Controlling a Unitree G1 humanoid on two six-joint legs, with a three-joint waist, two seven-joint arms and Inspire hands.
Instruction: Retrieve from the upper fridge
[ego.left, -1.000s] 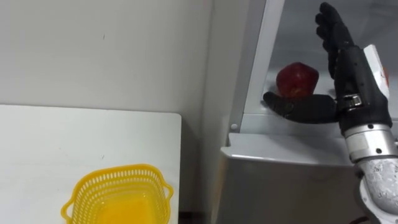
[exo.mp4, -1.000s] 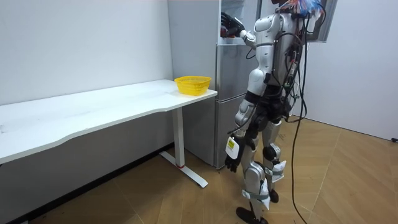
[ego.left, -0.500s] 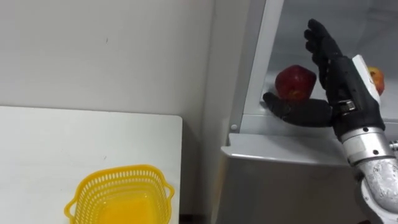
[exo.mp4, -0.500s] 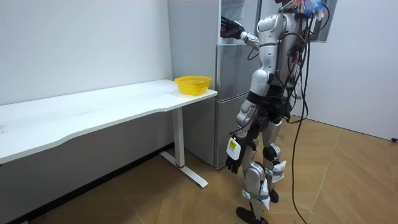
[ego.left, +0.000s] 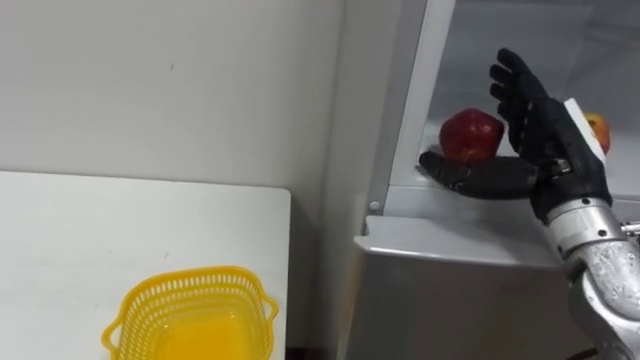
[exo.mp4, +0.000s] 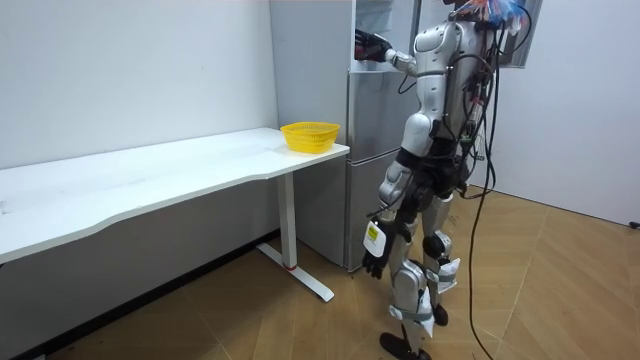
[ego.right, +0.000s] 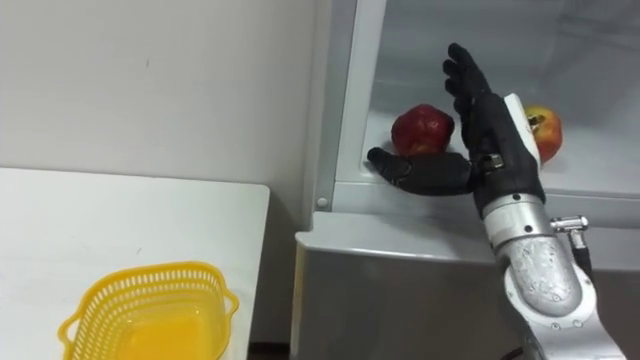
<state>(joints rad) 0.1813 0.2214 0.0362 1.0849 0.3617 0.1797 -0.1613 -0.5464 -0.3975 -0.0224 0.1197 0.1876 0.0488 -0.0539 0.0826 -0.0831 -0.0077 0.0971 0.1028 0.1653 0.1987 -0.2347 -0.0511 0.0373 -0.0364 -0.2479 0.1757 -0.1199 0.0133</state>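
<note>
Right eye view: the right hand (ego.right: 492, 128) is spread, fingers straight, thumb lying before the red apple (ego.right: 420, 128) near the front left corner of the fridge shelf (ego.right: 590, 185). An off-centre close could roll it over the front edge, or knock the second apple (ego.right: 546, 133) beside the palm

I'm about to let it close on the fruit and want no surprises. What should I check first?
1. Upper fridge compartment open: ok, the right hand reaches inside.
2. Right hand ready to grasp: ok, fingers straight, thumb spread low.
3. Red apple inside the hand's span: ok, it sits between thumb and fingers; whether they touch, cannot tell.
4. Second fruit out of the grasp: ok, it lies behind the back of the hand.
5. Yellow basket ready on the white table: ok, upright, nothing in it.
6. Left hand out of the way: ok, hanging by the thigh.
</note>
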